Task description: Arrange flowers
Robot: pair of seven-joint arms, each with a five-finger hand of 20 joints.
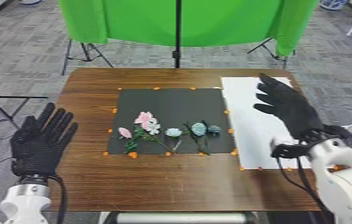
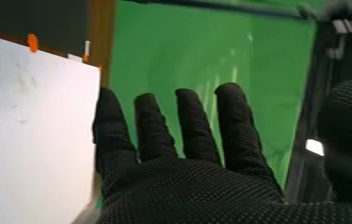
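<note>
A black-gloved left hand (image 1: pixel 44 145) is raised at the left side of a brown wooden table (image 1: pixel 155 187), fingers straight and slightly apart. To its right, artificial flowers lie in a row across the near part of a dark mat (image 1: pixel 172 102): pink blossoms (image 1: pixel 144 118), a pale bloom (image 1: pixel 173 132), then two blue-green blooms (image 1: pixel 206 129), heads toward the far side, stems running back toward the robot, the pink one's aslant. At right, over a white sheet (image 1: pixel 251 122), the right hand (image 1: pixel 295 111) is extended and empty, thumb parted from the fingers. The blue-green pair lies nearest it, leftward and closer to the robot; reaching them would likely mean moving left and drawing back.
</note>
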